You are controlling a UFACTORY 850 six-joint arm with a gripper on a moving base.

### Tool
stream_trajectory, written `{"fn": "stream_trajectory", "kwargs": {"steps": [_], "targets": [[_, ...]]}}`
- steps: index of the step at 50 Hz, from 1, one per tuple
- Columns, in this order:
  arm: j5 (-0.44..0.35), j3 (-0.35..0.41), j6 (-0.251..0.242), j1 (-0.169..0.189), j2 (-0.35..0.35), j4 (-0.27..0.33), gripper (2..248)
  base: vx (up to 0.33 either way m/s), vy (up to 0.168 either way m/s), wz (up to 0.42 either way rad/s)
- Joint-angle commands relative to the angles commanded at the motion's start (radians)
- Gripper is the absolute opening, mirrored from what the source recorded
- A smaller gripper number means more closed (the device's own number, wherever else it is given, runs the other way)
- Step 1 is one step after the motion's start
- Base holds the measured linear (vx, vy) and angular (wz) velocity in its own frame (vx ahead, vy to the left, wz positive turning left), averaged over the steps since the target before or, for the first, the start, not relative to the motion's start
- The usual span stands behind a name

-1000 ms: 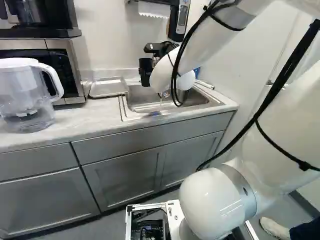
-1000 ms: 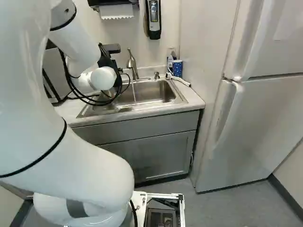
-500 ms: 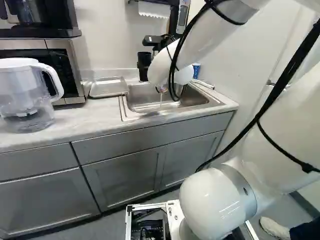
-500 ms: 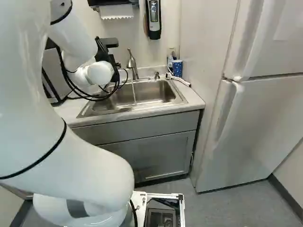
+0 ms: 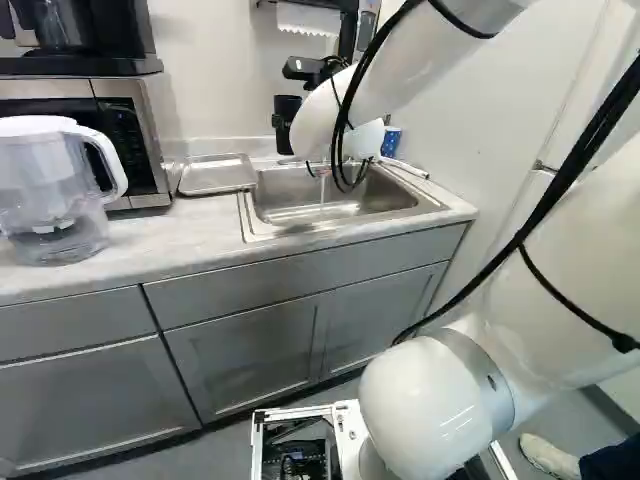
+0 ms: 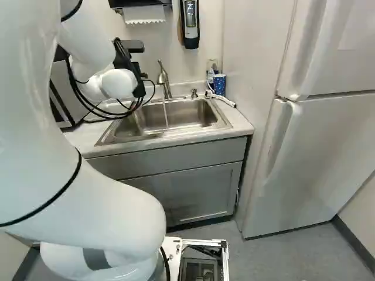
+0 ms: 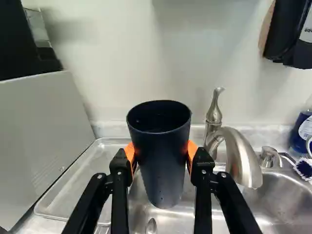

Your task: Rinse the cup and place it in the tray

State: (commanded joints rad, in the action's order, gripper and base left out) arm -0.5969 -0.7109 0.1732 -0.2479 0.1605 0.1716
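Holding the cup upright in the jaws, open end up, raised above the desk. Parted to the cup's width in the wrist view, with orange pads pressed to opposite sides of the cup, around its middle. Too dark inside the cup to tell wet from dry.

Has the tray below and to one side of the jaws, lying flat on the desk between the microwave and the sink. On the other side, has the tap near the jaws, curving out over the sink, with a thin stream of water falling from it. Farther out past the tap, has a soap bottle, a brush and a spotted blue cup. In front of the microwave, has a water jug on the desk.
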Motion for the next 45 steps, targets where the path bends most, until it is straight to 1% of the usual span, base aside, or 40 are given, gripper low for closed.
{"fn": "stream_trajectory", "kwargs": {"steps": [14,45], "targets": [[0.007,-0.020,0.000,-0.017,0.010,-0.029,121,0.000,0.000,0.000],[0.007,-0.022,0.000,-0.017,0.011,-0.029,121,0.000,0.000,0.000]]}}
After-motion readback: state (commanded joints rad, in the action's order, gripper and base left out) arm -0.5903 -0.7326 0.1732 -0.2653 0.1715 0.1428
